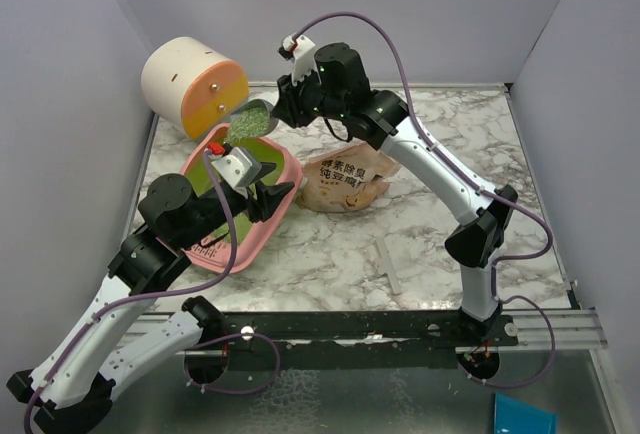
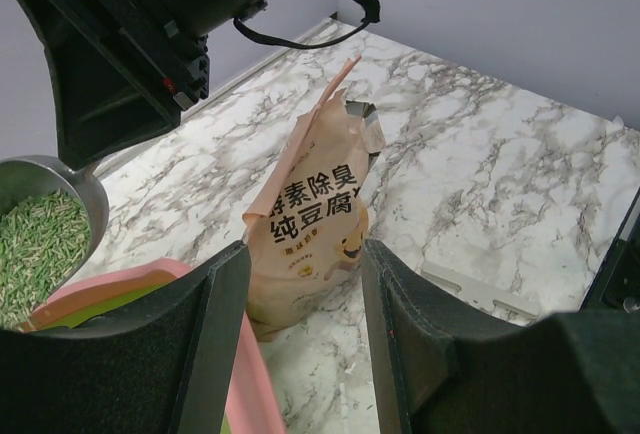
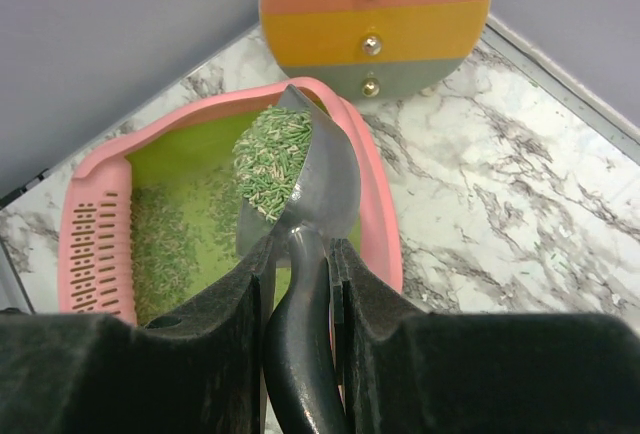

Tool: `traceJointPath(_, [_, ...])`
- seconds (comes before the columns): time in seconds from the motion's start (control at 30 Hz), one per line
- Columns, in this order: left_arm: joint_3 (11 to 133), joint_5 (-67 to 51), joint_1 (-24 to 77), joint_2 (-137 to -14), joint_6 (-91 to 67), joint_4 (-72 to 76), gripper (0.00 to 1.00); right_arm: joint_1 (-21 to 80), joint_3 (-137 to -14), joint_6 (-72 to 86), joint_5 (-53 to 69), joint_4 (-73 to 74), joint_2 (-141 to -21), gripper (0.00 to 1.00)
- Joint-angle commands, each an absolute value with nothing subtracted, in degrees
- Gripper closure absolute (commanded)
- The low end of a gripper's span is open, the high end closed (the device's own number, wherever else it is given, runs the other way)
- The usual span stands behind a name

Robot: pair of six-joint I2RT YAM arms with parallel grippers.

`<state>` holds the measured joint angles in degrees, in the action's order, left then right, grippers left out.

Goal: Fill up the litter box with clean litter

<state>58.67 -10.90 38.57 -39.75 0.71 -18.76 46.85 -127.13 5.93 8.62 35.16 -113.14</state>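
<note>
The pink litter box (image 1: 268,237) lies at the left of the table, and some greenish litter (image 3: 160,244) is spread on its lime-green bottom. Its slotted grille (image 3: 95,244) is at the left end in the right wrist view. My right gripper (image 3: 300,254) is shut on the dark handle of a grey scoop (image 3: 325,189). The scoop is heaped with litter (image 3: 272,159) and held over the box's far end (image 1: 248,122). My left gripper (image 2: 305,284) is open and empty at the box's right rim (image 2: 120,284). The rim lies just inside its left finger.
A cream-and-orange cylinder (image 1: 195,86) lies on its side right behind the box. A tan paper bag (image 1: 345,182) lies on the marble just right of the box. A white strip (image 1: 388,266) lies nearer the front. Grey walls close in left, back and right.
</note>
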Motion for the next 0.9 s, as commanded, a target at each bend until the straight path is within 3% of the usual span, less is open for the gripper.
traceJointPath(0.0, [58.52,-11.18,38.32,-39.35,-0.05,-19.48,0.49,47.59,-131.44,2.42,3.22,33.82,-112.46,0.99])
traceJointPath(0.87, [56.84,-11.24,38.32,-37.82,-0.26,-20.75,0.49,54.75,-133.77,-10.35,-13.10,36.47,-113.40,0.99])
